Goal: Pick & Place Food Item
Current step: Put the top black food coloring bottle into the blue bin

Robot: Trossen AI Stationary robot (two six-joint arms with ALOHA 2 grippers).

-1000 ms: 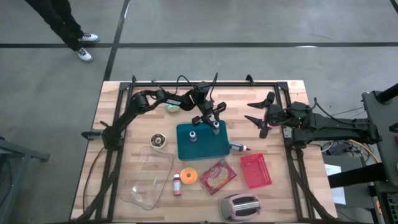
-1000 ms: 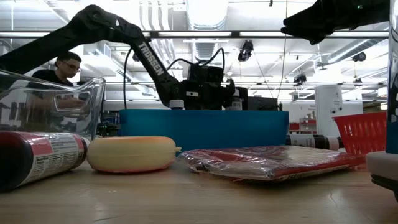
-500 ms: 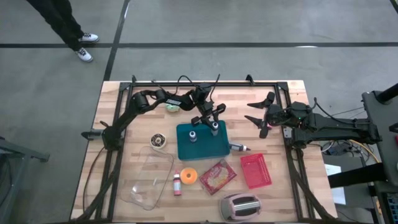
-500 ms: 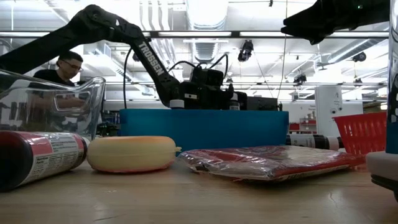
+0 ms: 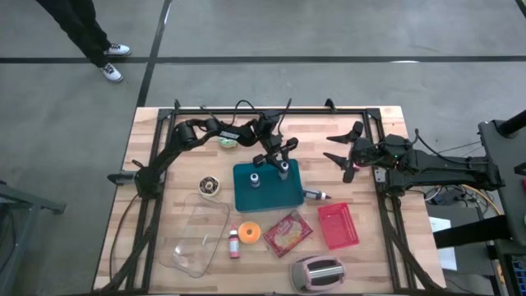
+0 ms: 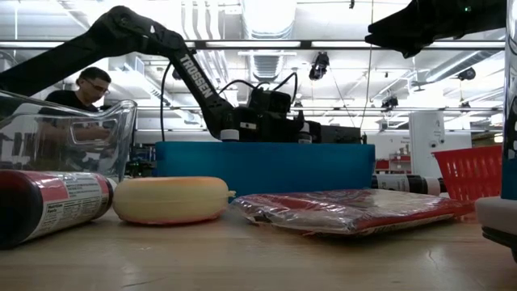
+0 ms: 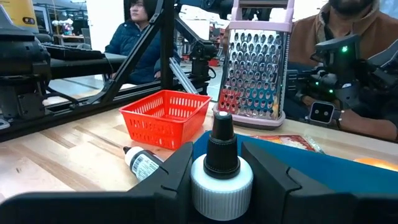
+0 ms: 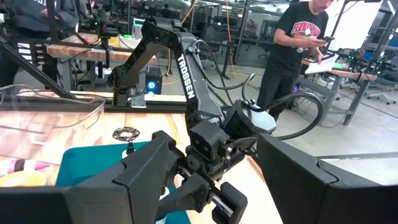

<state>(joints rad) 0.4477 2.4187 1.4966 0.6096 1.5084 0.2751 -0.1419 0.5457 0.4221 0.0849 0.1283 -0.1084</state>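
A small bottle (image 7: pixel 221 146) with a white cap and a black nozzle stands upright at the far edge of the teal tray (image 5: pixel 275 197). My left gripper (image 5: pixel 283 164) is shut on it, reaching level from the table's far left. A second small bottle (image 5: pixel 255 179) stands free on the tray to its left. My right gripper (image 5: pixel 334 150) hangs open above the table's right side, with nothing between its fingers. A third bottle (image 5: pixel 316 195) lies on the table beside the tray's right edge. My left gripper pinches the bottle's white ribbed cap (image 7: pixel 221 186) between its two fingers, one on each side. The fingers lie level and come from the table's far left. The bottle stays upright; the fingers and the tray wall hide its base.
In front of the tray lie a yellow round piece (image 5: pixel 249 233), a red packet (image 5: pixel 288 233), a pink bottle (image 5: pixel 234 243) and a clear glass dish (image 5: pixel 197 237). A red basket (image 5: pixel 339 224) and a grater (image 5: pixel 318 273) stand at the near right. People stand beyond the table.
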